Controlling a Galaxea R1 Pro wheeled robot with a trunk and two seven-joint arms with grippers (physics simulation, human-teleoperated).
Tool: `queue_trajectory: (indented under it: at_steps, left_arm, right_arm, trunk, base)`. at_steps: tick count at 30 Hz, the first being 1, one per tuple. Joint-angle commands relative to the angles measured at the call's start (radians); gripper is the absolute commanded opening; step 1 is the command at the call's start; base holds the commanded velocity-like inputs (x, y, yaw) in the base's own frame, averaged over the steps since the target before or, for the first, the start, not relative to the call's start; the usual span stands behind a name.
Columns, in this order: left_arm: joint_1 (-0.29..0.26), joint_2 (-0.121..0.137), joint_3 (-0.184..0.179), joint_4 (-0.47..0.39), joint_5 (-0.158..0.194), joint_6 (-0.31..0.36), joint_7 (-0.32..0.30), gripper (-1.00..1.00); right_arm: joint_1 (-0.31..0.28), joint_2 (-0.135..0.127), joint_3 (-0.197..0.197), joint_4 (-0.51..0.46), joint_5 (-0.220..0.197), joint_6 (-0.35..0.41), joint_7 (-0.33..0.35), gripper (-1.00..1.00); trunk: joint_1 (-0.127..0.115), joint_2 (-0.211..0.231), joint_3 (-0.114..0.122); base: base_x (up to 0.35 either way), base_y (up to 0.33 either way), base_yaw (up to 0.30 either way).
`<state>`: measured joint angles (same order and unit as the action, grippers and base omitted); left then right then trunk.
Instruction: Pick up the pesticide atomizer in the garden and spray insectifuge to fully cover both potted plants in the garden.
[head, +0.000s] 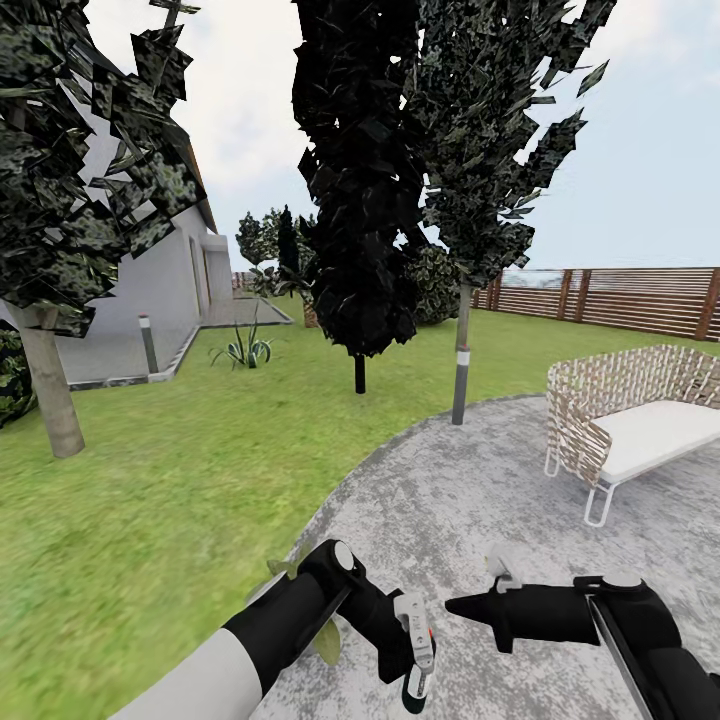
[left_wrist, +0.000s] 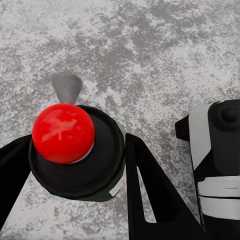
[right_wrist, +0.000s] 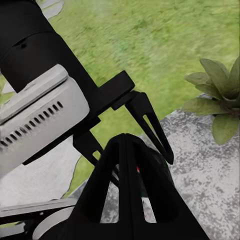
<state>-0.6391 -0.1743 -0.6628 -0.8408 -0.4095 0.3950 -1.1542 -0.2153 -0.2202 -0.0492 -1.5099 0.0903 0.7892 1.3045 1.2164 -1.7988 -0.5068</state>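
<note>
My left gripper (left_wrist: 75, 165) is clenched around the pesticide atomizer (left_wrist: 75, 155), held over the patio (head: 480, 480); the spraying step is next, and it needs the nozzle aimed at the potted plant (right_wrist: 217, 97) at the patio's edge. My right gripper (right_wrist: 132, 170) looks closed and empty. My left wrist view shows the red cap most clearly.

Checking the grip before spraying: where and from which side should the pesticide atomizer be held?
Take the pesticide atomizer by its round dark collar under the red cap, fingers closing from opposite sides, as the left gripper has it. That leaves cap and grey nozzle free.
</note>
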Motion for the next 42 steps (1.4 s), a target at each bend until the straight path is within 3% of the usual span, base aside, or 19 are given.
queue_trajectory:
  at_steps: [1,7,13,17,32,42]
  left_arm:
    - [-0.001,0.000,0.000,-0.001,-0.003,0.010,-0.004,-1.00]
    - [-0.001,0.000,0.002,-0.001,-0.003,0.006,-0.005,-1.00]
    - [-0.001,0.054,0.003,-0.068,-0.001,-0.002,-0.019,-1.00]
    - [-0.001,0.069,0.003,-0.105,0.000,-0.002,-0.049,-1.00]
    - [-0.001,0.069,0.000,-0.115,0.000,-0.001,-0.059,-1.00]
    - [-0.001,0.052,-0.001,-0.122,0.000,0.002,-0.059,-1.00]
  right_arm:
    - [-0.001,0.001,-0.001,-0.001,0.009,0.007,0.010,-1.00]
    - [-0.001,-0.001,-0.003,-0.001,0.009,0.007,0.012,-1.00]
    - [-0.001,-0.002,-0.006,-0.001,0.009,0.007,0.012,-1.00]
    - [-0.001,-0.002,-0.007,-0.001,0.009,0.007,0.012,-1.00]
    - [-0.001,-0.002,-0.008,-0.001,0.009,0.006,0.012,-1.00]
    - [-0.001,-0.002,-0.008,0.000,0.009,0.005,0.012,-1.00]
  trunk:
    - [0.000,-0.001,-0.001]
    - [0.000,-0.001,-0.001]
    - [0.000,-0.001,-0.001]
    - [0.000,-0.001,-0.001]
    - [0.000,-0.001,-0.001]
    - [0.000,-0.001,-0.001]
  base:
    - [0.000,0.000,0.000]
    - [0.000,0.000,0.000]
    - [0.000,0.000,0.000]
    - [0.000,0.000,0.000]
    - [0.000,0.000,0.000]
    - [0.000,0.000,0.000]
